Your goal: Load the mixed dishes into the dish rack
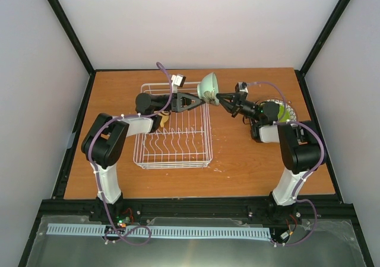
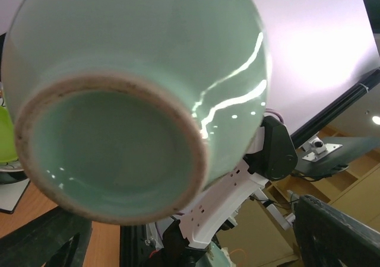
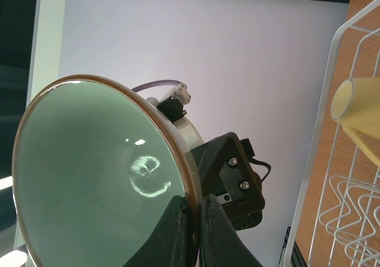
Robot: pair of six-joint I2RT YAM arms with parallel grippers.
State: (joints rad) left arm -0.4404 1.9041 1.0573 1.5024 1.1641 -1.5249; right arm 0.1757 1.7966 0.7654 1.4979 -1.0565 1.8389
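Pinched tight, the right gripper (image 3: 193,206) has its two dark fingers (image 3: 176,234) pressed together on the brown rim of the pale mint bowl (image 3: 101,178), one inside the lip and one outside. From where I stand the bowl hangs in the air, tipped on its side. Its glossy inside faces the right wrist and its rough, unglazed foot ring faces the left arm. It is up off the table (image 1: 249,160), roughly over the far right corner of the dish rack (image 1: 173,148).

The left gripper (image 1: 202,101) meets the bowl from the opposite side with its jaws spread wide. In its own wrist view a dark finger (image 2: 338,231) shows at each lower corner, with the bowl's foot filling the space above and between them. The fingers look clear of the bowl, though the view is too close to be sure.

Below and to the left, the rack sits flat on the wooden table, a white wire basket with rows of upright prongs. The yellow cup (image 3: 356,115) is inside it toward the left side, tilted over, close by the left arm's forearm.

Over on the right of the table, the small lime-green plate (image 1: 287,111) peeks out from under the right arm, which covers most of it and hides whatever lies beneath.
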